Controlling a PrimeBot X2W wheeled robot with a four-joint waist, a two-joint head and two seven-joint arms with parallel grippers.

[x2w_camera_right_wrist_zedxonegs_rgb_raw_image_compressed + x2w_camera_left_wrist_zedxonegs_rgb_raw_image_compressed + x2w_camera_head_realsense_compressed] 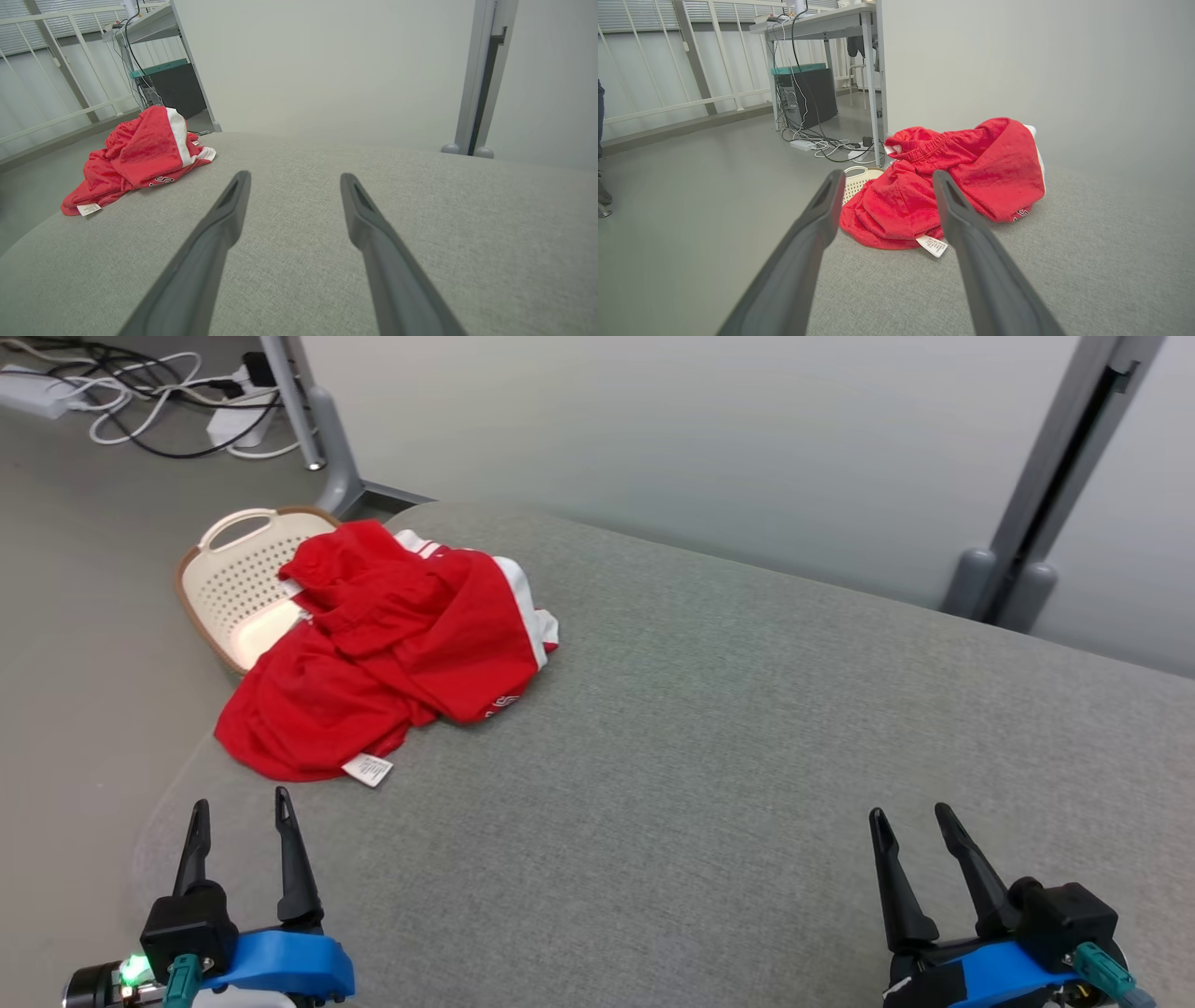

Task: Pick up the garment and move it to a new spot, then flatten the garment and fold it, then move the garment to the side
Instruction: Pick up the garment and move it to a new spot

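A crumpled red garment (392,649) with white side stripes and a white care label lies at the far left of the grey fabric surface (747,756), partly draped over a basket. The left wrist view has the garment (952,182) straight ahead, a short way past the fingertips. From the right wrist it lies far off at the upper left, the garment (140,154) bunched in a heap. My left gripper (241,807) stands open at the lower left, nothing between its fingers. At the lower right my right gripper (913,819) is open too, over bare fabric.
A cream perforated basket (238,583) with a brown rim sits under the garment's far edge, at the surface's left border. Beyond it are metal legs (322,439) and cables on the floor (140,392). A grey post (1046,495) stands at the back right.
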